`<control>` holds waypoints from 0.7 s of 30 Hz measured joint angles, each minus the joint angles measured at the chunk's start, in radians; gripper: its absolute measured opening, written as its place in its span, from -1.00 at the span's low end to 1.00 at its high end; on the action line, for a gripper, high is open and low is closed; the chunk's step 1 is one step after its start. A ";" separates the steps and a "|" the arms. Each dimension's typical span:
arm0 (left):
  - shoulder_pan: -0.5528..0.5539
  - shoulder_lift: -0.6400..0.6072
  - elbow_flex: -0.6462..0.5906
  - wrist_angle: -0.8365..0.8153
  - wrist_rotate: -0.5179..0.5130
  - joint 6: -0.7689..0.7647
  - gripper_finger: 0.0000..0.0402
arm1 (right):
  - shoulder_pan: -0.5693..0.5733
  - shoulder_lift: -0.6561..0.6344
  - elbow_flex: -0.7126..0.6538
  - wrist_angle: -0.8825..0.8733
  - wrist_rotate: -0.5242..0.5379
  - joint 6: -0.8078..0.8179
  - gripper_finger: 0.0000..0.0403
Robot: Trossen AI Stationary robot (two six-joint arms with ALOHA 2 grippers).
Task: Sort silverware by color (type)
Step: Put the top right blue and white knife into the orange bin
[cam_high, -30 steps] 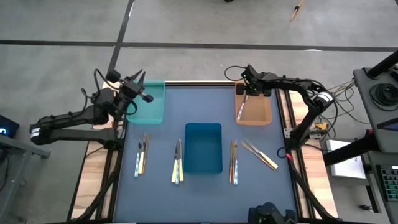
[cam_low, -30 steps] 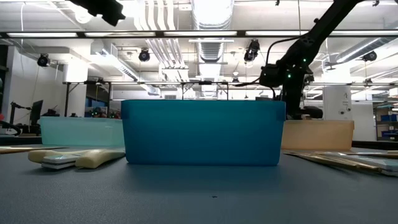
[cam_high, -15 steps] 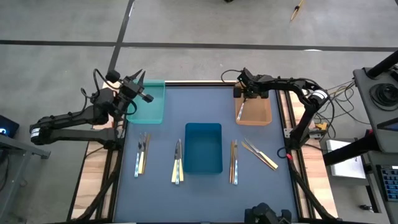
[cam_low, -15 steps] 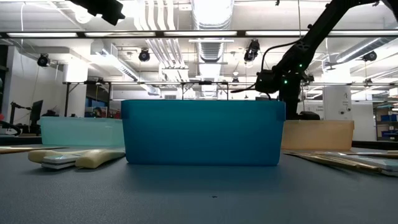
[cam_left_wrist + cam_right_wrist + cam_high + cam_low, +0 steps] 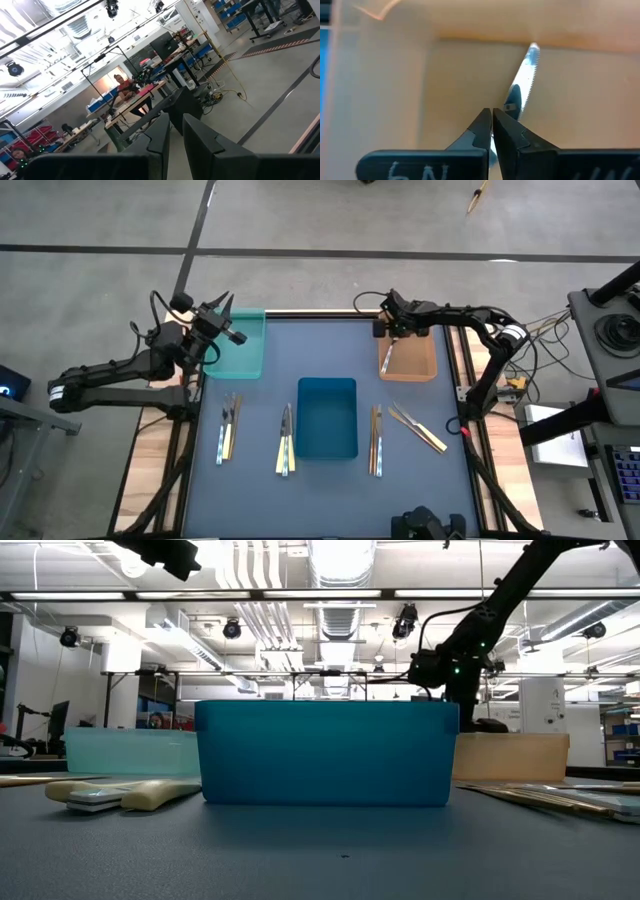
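— Over the orange tray, far right corner of the desk: right gripper, closed tight, holding nothing, just above a serrated knife lying inside.

— And the left gripper?

— Beside the teal tray, fingers nearly together, empty. Remaining silverware in small groups either side of the blue tray.

Three trays are set on the desk: a middle tray, a left tray at the far left corner, and a right tray at the far right corner. A knife is laid inside the right tray, under the right claw. Silverware pairs are placed left of the middle tray, others to its right. The left claw is held by the left tray.
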 joint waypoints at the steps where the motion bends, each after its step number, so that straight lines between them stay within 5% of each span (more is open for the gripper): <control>1: 0.000 0.000 0.000 0.000 0.000 0.000 -0.82 | -0.001 0.000 0.000 0.000 0.010 -0.006 -0.95; 21: 0.000 0.000 0.000 0.000 0.000 0.000 -0.82 | -0.003 -0.002 -0.002 -0.040 0.081 -0.001 -0.96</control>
